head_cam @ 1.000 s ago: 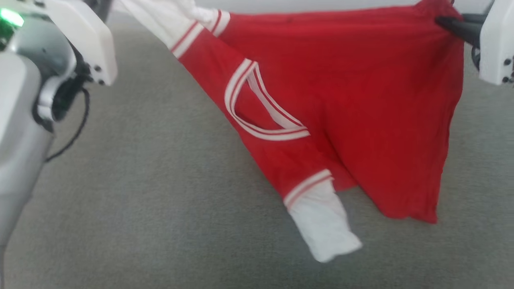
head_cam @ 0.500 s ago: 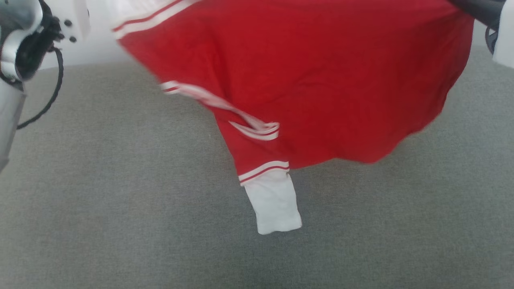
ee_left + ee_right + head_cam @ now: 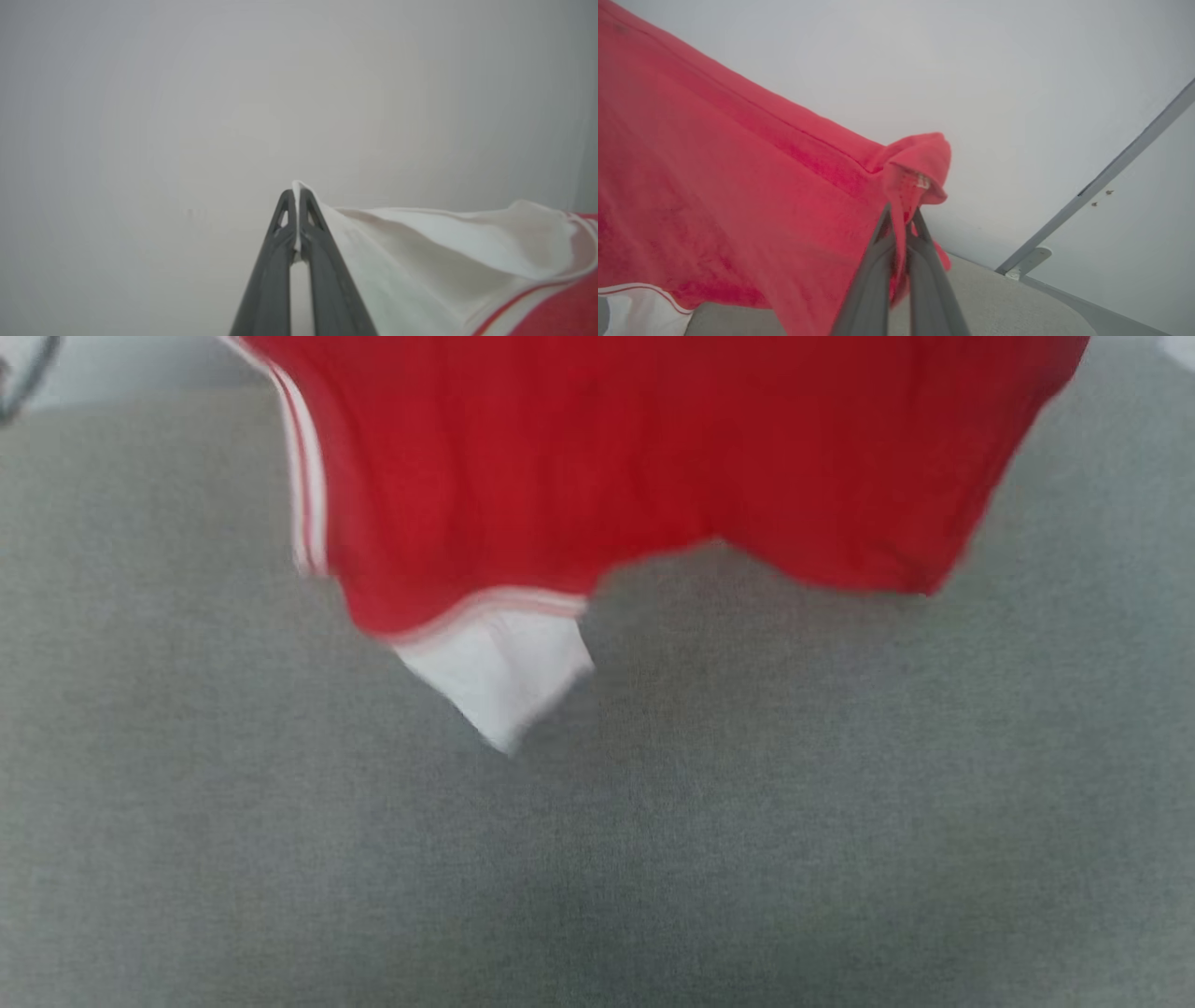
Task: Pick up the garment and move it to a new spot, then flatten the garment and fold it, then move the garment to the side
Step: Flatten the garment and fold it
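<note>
Garment (image 3: 653, 457) hangs in the air as a wide red sheet, long axis running left-right between the two hands. Its body drops below them over the far side of the grey bench (image 3: 597, 877). White sleeve (image 3: 495, 672) dangles lowest and looks just clear of the surface, though blur makes contact hard to call. Left hand (image 3: 295, 196) is clamped tight on the white fabric end, right hand (image 3: 902, 214) clamped tight on a red corner. Likely next: lower both hands together, sleeve touching down first.
</note>
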Robot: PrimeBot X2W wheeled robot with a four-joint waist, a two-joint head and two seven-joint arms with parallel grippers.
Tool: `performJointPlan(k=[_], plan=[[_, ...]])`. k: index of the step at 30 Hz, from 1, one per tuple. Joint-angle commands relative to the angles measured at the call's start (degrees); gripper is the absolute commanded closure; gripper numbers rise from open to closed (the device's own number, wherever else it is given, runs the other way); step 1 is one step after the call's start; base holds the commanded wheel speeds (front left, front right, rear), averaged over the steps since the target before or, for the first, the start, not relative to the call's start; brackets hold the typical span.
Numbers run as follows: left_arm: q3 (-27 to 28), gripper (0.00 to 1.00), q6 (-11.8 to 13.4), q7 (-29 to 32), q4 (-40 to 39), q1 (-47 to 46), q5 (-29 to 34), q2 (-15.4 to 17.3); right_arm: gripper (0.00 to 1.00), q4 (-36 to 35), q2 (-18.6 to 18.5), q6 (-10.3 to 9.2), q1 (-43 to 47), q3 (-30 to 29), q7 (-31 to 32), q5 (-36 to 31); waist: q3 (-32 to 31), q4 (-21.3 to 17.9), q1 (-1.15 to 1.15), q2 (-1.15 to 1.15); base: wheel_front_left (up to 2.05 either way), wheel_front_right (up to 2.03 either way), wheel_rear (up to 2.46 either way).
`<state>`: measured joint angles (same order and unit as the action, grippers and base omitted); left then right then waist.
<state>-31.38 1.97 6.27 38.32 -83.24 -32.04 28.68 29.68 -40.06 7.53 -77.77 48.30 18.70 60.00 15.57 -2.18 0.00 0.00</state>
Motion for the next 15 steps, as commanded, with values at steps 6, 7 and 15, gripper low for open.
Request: performJointPlan(k=[6, 7, 15], plan=[[0.0, 1.0, 1.7, -15.9, 7.0, -12.4, 6.0, -1.6, 1.0, 7.6, 3.4, -0.09, -8.4, 1.9, -14.1, -9.1, 8.2, 0.4, 0.0, 0.0, 0.0, 0.0, 0.0], [0.1, 1.0, 1.9, -17.6, 7.7, -13.7, 6.6, -1.8, 1.0, 8.6, 3.6, -0.09, -9.6, 2.5, -16.4, -10.8, 8.8, 0.5, 0.0, 0.0, 0.0, 0.0, 0.0], [0.9, 1.0, -0.3, -21.5, 5.0, -17.4, 10.2, -2.7, 1.0, 15.5, 5.5, -0.09, -13.1, 5.2, -25.9, -15.8, 11.1, 2.2, 0.0, 0.0, 0.0, 0.0, 0.0]])
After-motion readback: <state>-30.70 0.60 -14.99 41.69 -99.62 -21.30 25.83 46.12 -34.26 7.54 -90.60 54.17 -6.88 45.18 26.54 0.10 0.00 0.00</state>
